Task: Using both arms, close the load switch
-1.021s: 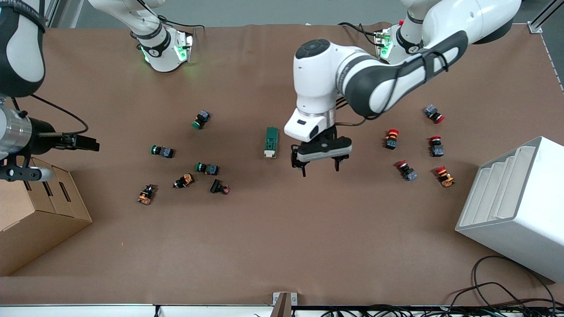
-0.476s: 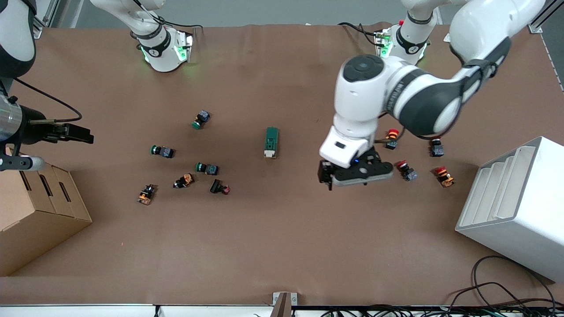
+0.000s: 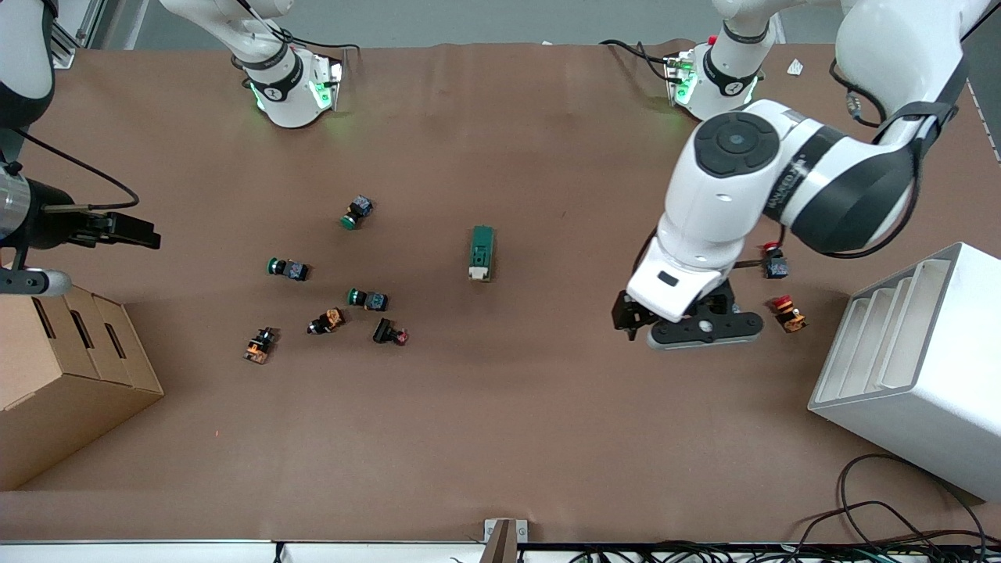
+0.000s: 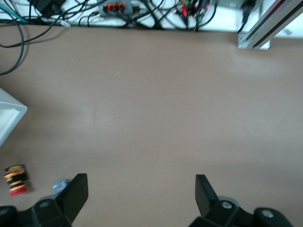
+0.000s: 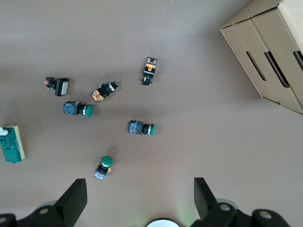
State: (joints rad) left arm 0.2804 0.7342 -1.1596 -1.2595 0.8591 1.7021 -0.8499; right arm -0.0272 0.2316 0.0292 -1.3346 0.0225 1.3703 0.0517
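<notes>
The load switch [image 3: 482,252], a dark green block with a cream handle piece at its end nearer the front camera, lies alone mid-table; it also shows at the edge of the right wrist view [image 5: 10,144]. My left gripper [image 3: 692,328] hangs over the table among the red-capped push buttons, well apart from the switch toward the left arm's end. Its fingers are open over bare table [image 4: 140,184]. My right gripper [image 3: 129,231] is up over the right arm's end of the table, above the cardboard box, open and holding nothing [image 5: 139,194].
Several green-capped and orange push buttons [image 3: 367,299] lie between the switch and the cardboard box [image 3: 70,375]. Red-capped buttons [image 3: 788,313] lie beside the white rack [image 3: 915,367] at the left arm's end. Cables [image 3: 876,508] run along the table's front edge.
The left arm swung from beside the load switch toward its own end of the table, now over the red-capped buttons. The right gripper drew back slightly. The switch has not moved.
</notes>
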